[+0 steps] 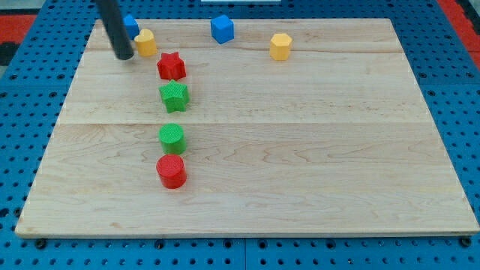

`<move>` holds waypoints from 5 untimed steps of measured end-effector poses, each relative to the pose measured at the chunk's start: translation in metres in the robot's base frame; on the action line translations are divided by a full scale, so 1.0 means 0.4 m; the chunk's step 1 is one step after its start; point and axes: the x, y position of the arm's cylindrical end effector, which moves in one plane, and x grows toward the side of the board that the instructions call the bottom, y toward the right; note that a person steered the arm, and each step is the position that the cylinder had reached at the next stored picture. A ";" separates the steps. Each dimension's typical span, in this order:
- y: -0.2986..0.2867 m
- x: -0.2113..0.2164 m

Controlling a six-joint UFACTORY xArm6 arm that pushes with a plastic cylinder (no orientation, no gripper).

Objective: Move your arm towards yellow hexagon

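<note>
The yellow hexagon (280, 46) stands near the view's top, right of centre, on the wooden board (300, 150). My tip (124, 55) is at the board's top left, far to the left of the hexagon. It sits just left of another yellow block (146, 43), close to it; I cannot tell if they touch. That block's shape is a heart. A blue block (132, 25) behind the rod is partly hidden by it.
A blue cube (222, 28) sits at the top centre. A red star (171, 66), a green star (174, 95), a green cylinder (171, 136) and a red cylinder (171, 171) form a column left of centre. Blue pegboard surrounds the board.
</note>
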 end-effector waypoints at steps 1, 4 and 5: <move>0.086 -0.065; 0.464 -0.014; 0.630 0.040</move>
